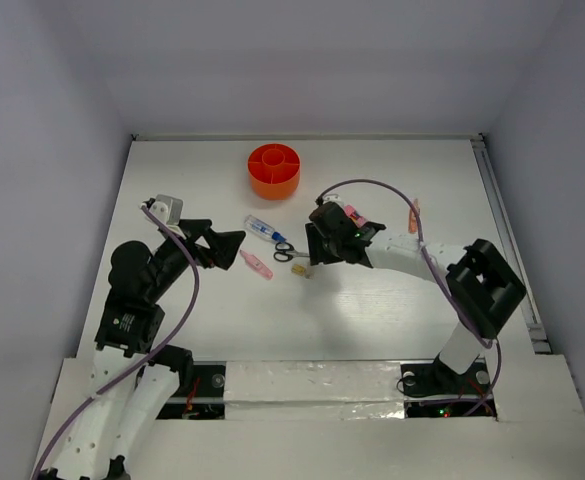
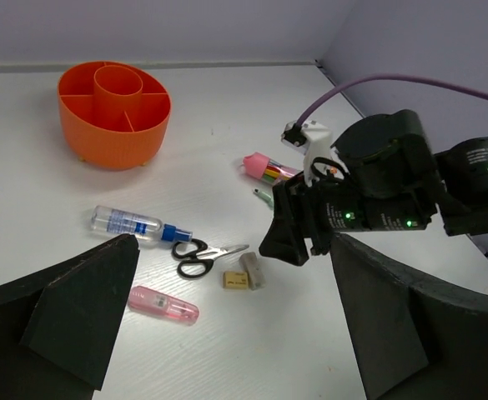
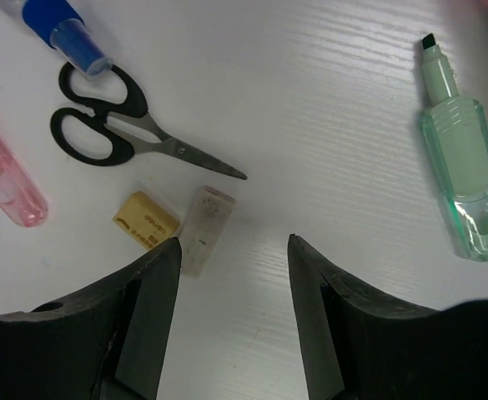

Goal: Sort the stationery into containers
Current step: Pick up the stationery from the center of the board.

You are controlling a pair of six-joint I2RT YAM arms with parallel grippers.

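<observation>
The orange tub (image 1: 273, 170) stands at the back centre and also shows in the left wrist view (image 2: 114, 100). The blue-and-white tube (image 1: 264, 229), black scissors (image 1: 285, 250), pink capsule (image 1: 256, 264) and a yellow eraser (image 1: 300, 269) lie in the middle. My right gripper (image 3: 233, 243) is open and empty, low over the table. Its left fingertip is beside a whitish eraser (image 3: 204, 229) and the yellow eraser (image 3: 146, 220). The scissors (image 3: 110, 133) lie just beyond, and a green highlighter (image 3: 465, 183) lies to the right. My left gripper (image 2: 233, 242) is open and empty, left of the pink capsule (image 2: 163, 305).
A pink-capped bundle (image 2: 264, 167) lies behind the right gripper (image 1: 310, 258). An orange-pink piece (image 1: 413, 215) lies at the right by the right arm's cable. The left gripper (image 1: 234, 240) faces the right one across the items. White walls enclose the table.
</observation>
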